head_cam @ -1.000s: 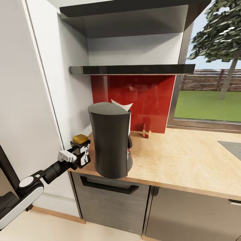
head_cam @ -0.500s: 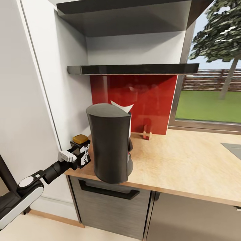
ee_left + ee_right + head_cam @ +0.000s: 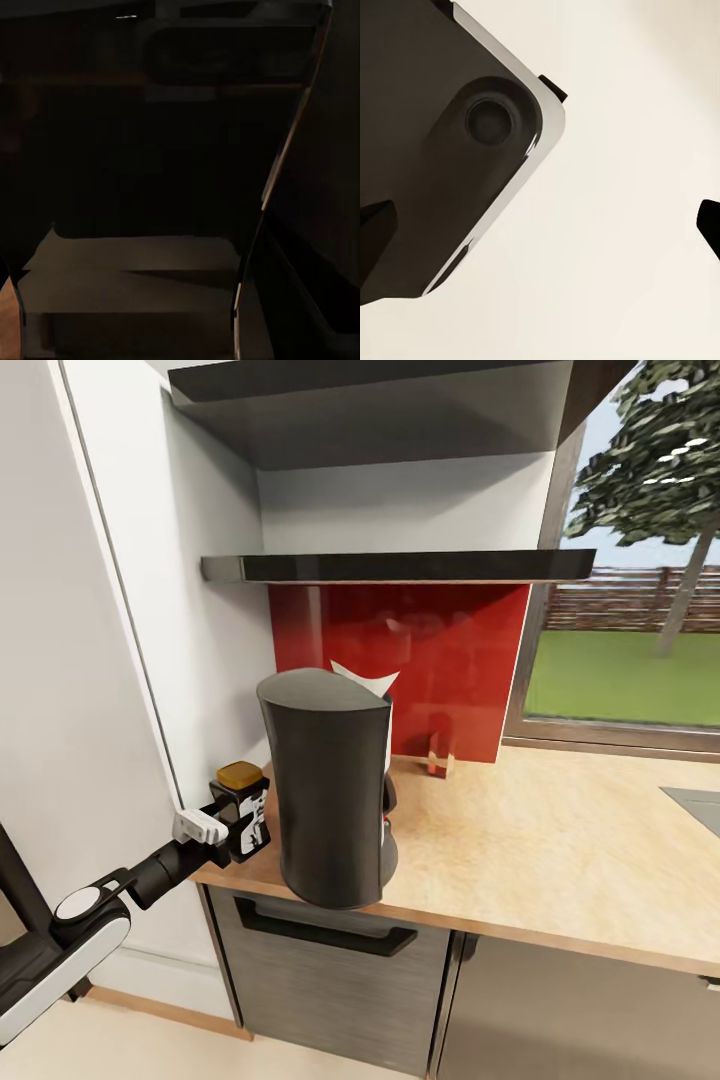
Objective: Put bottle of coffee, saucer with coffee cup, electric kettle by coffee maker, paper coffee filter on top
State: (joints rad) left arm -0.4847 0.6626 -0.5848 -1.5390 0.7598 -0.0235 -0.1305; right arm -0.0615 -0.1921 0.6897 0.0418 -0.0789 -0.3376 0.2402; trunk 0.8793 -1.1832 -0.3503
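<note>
Nothing had moved since half a second earlier: left gripper (image 3: 238, 822) fingers stayed clamped on the bottle of coffee (image 3: 243, 812) at the table (image 3: 560, 840) edge, beside the coffee maker (image 3: 328, 785).

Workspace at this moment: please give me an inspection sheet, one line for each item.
Surface: light wood countertop, sink corner at the far right edge.
Job's things: coffee maker upright near the counter's front edge; white filter on top, behind its lid; coffee bottle beside the maker, at the counter's left end; black shelf above.
Clutter: small red-brown object by the red backsplash.
Grippers: left gripper with fingers around the bottle; right: nothing seen.
Cables: nothing seen.
Surroundings: window with lawn, tree and fence; grey cabinets below.
</note>
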